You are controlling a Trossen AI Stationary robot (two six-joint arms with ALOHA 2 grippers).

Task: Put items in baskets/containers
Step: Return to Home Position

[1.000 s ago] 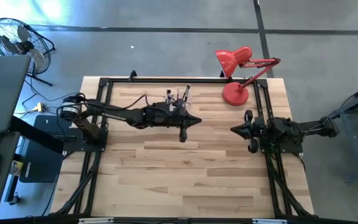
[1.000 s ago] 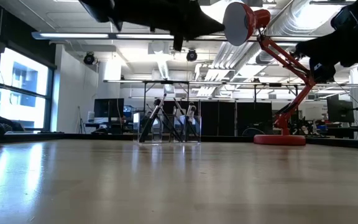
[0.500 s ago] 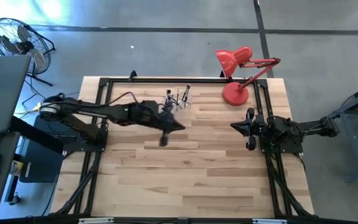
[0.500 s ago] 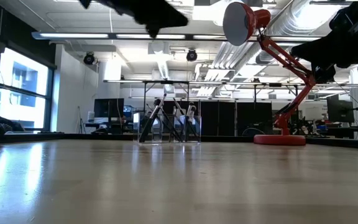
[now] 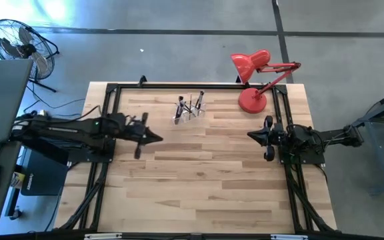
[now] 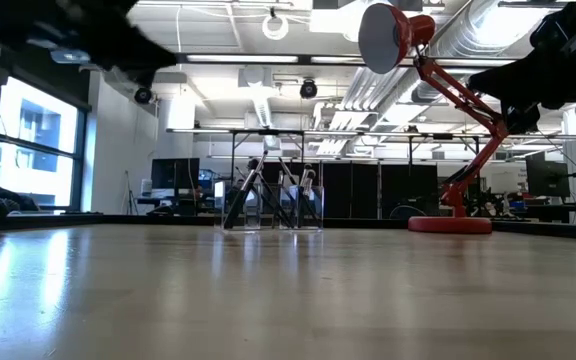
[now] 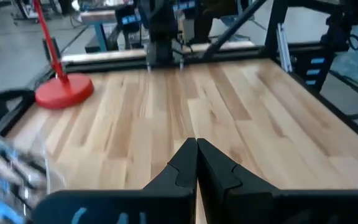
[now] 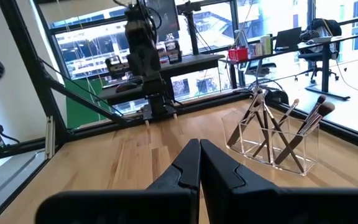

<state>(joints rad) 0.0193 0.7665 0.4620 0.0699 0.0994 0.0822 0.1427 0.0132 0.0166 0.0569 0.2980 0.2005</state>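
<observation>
The clear holder [image 5: 189, 111] stands at upper centre of the high view, with the brushes [image 8: 321, 111] leaning inside it. The left gripper [image 5: 157, 138] hovers at left centre, fingers pressed together on nothing. The right gripper [image 5: 250, 137], likewise closed and empty, hangs right of centre, below the red lamp [image 5: 252, 63].

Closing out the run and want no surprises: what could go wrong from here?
1. The brushes only lean in the small clear organizer; a knock could tip it and spill them.
2. The red lamp stands close to the right gripper, jaws shut; a wide swing might clip it.
3. The left gripper, jaws shut, hangs left of the organizer; a forward reach could brush it.
</observation>
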